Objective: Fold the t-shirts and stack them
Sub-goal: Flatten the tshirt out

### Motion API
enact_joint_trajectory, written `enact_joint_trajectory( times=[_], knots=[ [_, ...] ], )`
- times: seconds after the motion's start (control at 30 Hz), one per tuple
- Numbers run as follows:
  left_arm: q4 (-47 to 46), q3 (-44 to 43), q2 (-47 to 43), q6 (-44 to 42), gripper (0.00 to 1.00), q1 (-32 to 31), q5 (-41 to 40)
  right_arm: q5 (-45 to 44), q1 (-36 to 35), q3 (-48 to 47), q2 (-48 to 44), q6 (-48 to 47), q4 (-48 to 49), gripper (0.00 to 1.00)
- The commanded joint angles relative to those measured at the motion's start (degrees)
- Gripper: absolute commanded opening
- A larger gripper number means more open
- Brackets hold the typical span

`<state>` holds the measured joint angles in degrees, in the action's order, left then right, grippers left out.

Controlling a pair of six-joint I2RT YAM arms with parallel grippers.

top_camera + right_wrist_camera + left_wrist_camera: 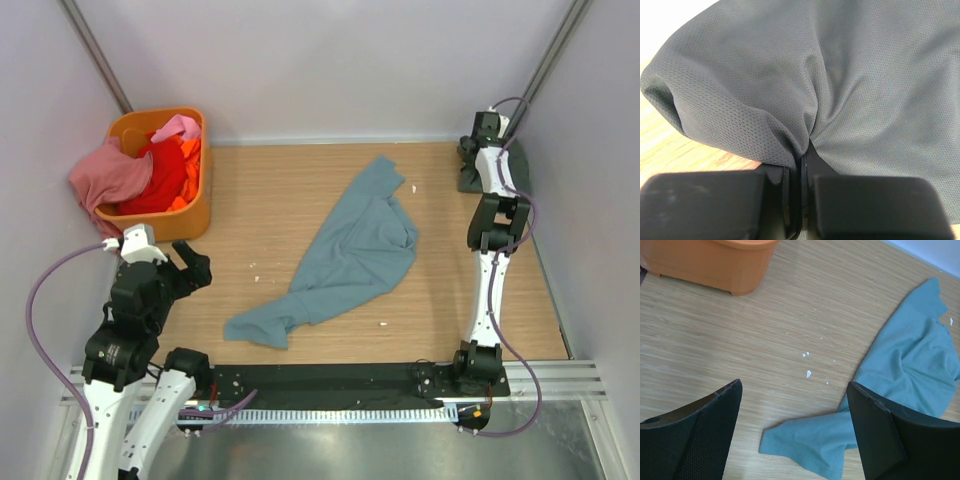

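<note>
A large dusty blue-teal t-shirt (350, 255) lies crumpled and stretched diagonally across the middle of the wooden table. Its near corner (825, 440) shows between my left fingers. My left gripper (190, 262) hovers open above the table's left side, with nothing in it. A dark grey-green t-shirt (840, 75) fills the right wrist view. My right gripper (802, 160) is shut on a pinched fold of it, at the table's far right corner (470, 152). Pink (110, 175), red (160, 185) and orange (190, 165) t-shirts are piled in the basket.
The orange plastic basket (190, 218) stands at the back left, also seen as (715, 265), with the pink shirt hanging over its left rim. Small white scraps (808, 373) dot the wood. White walls close in on the left, back and right.
</note>
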<state>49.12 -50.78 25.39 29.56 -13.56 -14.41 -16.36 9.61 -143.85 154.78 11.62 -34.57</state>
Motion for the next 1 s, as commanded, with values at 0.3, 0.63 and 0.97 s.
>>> enact_joint_trajectory(
  times=[0.3, 0.63, 0.97],
  knots=[
    [-1.7, 0.0, 0.0, 0.1, 0.86, 0.5, -0.8, -4.2, -4.0, 5.8, -3.6, -2.7, -2.3, 0.31],
    [-1.7, 0.1, -0.7, 0.1, 0.86, 0.6, -0.7, 1.9, -4.7, 7.8, -12.8, -0.7, -2.9, 0.91],
    [-2.1, 0.2, -1.7, -0.2, 0.86, 1.3, 0.2, 4.9, -3.6, 29.3, -31.8, 5.3, 4.8, 0.45]
  ],
)
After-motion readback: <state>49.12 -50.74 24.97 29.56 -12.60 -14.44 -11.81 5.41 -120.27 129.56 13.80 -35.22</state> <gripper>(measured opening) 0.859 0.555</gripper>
